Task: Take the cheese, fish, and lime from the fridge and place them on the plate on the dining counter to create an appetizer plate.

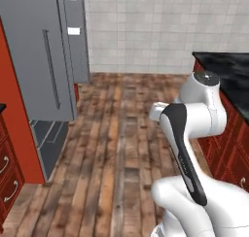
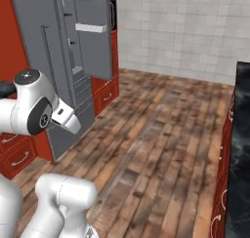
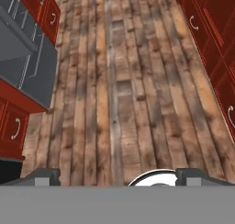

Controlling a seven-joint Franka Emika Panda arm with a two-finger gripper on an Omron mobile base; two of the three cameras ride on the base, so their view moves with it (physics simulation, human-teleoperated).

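Jaws sitting wide apart, gripping nothing, gripper (image 3: 117,178) pointing down at the wooden floor (image 3: 119,81); fridge (image 1: 44,61) standing with doors open, left of me.

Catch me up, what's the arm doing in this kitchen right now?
Nothing is being handled yet. The white arm is folded over the wooden plank floor, its two-finger gripper open and empty, pointing down at the boards. The tall grey steel fridge stands to the left with its doors swung open, white door bins visible. The black marble-patterned dining counter on its red base runs along the right. No food shows.
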